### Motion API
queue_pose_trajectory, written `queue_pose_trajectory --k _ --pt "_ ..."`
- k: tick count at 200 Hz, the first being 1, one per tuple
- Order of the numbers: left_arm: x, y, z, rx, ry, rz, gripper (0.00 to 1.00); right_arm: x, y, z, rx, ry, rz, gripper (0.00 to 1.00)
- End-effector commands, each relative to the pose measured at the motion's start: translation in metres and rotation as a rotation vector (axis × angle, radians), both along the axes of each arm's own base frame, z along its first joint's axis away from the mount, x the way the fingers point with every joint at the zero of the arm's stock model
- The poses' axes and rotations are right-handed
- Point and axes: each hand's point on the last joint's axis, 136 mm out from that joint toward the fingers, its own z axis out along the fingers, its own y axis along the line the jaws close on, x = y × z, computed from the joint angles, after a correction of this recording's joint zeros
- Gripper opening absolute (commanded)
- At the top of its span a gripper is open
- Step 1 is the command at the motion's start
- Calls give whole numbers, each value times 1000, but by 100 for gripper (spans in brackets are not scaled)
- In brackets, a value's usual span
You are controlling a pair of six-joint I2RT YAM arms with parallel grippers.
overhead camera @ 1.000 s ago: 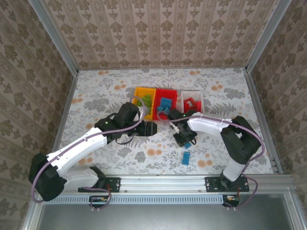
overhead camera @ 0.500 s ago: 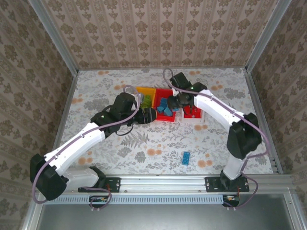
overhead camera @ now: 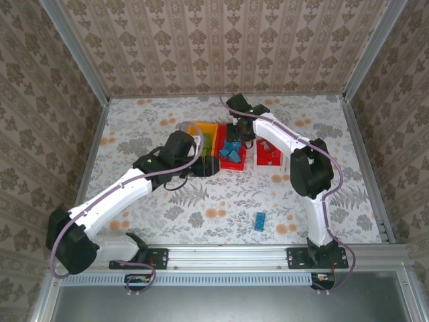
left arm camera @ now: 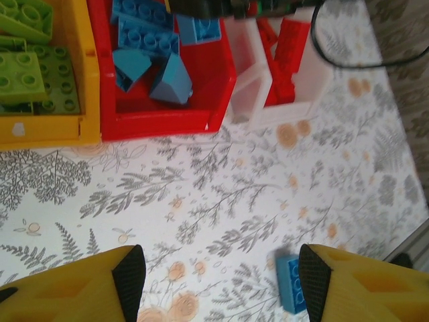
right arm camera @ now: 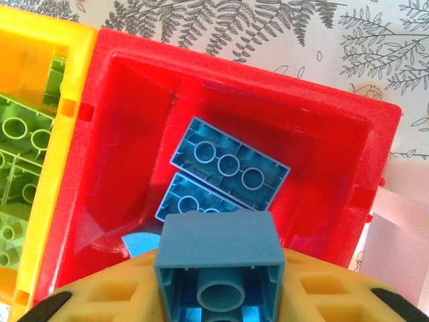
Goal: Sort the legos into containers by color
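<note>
Top external: three open-topped bins sat in a row mid-table: orange-yellow plastic bin [overhead camera: 200,127], red plastic bin [overhead camera: 241,163], white plastic bin [overhead camera: 268,166]. The right arm arched far forward, with the right gripper [overhead camera: 236,133] above the red plastic bin, hiding part of it. The left arm stretched diagonally, with the left gripper [overhead camera: 206,165] just in front of the bins. A loose blue studded brick [overhead camera: 259,221] lay alone near the front, its long axis slightly off front-to-back.

Left wrist: yellow fingers [left arm camera: 127,275] gaped wide with nothing between them. The loose blue studded brick lay beside the right one. Olive-green studded bricks [left arm camera: 27,74] lay in the orange-yellow plastic bin and red bricks [left arm camera: 289,43] in the white.

Right wrist: the fingers clamped a square blue brick [right arm camera: 218,251], hollow underside to camera, over the red plastic bin. Two long blue bricks [right arm camera: 228,161] lay below, running upper-left to lower-right.
</note>
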Motion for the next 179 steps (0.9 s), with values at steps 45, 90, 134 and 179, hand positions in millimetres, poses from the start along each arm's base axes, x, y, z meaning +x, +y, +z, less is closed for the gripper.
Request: queue_pose_trajectory --k 45,90,134,179 --pt "-22 -23 -15 133 -32 -221 68 -1 -2 37 7 -57 -25 52" --pt "-58 -58 -28 151 -12 -481 74 -26 -38 72 58 -153 -83 52" --pt "-89 -89 -64 247 142 -553 75 -90 -91 63 88 -115 -164 56" --pt "-117 -130 -89 274 426 -483 75 -167 -152 55 149 -68 -353 66"
